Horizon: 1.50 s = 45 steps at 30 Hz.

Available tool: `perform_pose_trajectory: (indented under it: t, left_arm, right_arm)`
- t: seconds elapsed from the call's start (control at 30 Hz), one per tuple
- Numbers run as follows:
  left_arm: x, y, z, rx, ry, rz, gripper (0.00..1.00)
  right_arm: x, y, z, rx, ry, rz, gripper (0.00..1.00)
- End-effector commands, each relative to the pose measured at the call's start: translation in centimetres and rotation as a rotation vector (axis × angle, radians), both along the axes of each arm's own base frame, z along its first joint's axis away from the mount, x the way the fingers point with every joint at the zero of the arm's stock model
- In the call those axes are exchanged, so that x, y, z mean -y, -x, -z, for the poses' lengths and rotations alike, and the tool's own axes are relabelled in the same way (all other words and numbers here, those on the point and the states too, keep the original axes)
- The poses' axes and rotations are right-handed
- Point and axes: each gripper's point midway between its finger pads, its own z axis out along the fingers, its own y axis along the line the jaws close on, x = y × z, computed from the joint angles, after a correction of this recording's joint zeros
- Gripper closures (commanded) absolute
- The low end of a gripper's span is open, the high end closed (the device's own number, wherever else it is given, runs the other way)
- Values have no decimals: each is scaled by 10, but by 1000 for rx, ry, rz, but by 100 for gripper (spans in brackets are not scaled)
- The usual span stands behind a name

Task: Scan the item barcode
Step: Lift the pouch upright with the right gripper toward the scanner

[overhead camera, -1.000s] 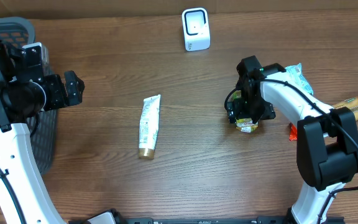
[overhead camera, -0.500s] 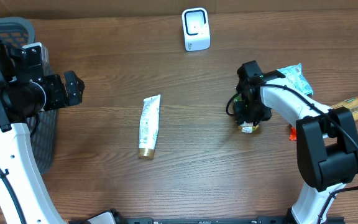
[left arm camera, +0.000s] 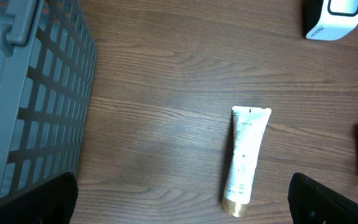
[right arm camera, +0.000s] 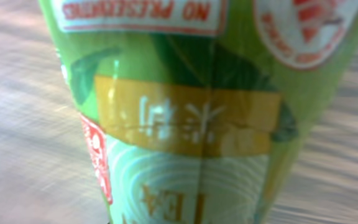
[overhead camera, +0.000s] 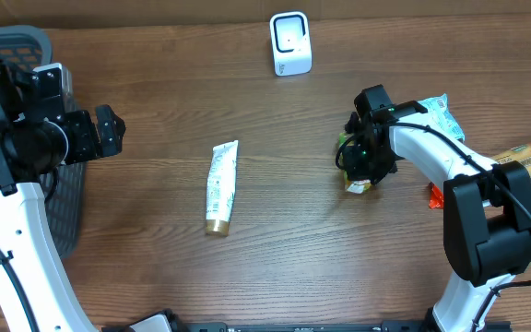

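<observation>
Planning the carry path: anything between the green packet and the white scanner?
No. In the overhead view, the table between the green packet and the white scanner is bare wood; the tube lies off that line.

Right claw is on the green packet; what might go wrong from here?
The right claw grips the green packet with one end poking out; the pack may sag or slip on the way to the scanner. The wrist view shows only label print, no barcode, so the wrong face may reach the scanner.
</observation>
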Motion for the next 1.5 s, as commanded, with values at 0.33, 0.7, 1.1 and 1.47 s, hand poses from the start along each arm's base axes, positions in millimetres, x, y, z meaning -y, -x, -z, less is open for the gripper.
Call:
perform_pose_trajectory:
  t: [0.33,0.7,1.1,1.47]
  left_arm:
    - [1,-2,-4,15,-1,18,0]
    - [1,-2,-4,15,-1,18,0]
    - [1,-2,-4,15,-1,18,1]
    - [1,-2,-4,15,-1,18,1]
  right_arm:
    - [-84,0,-169,202,-844,-263,89]
    - [-85,-7,-193,260,-965,-286,89]
    - [-86,-12,-217,270,-965,-282,91]
    - [-80,-15,-209,240,-869,-226,95]
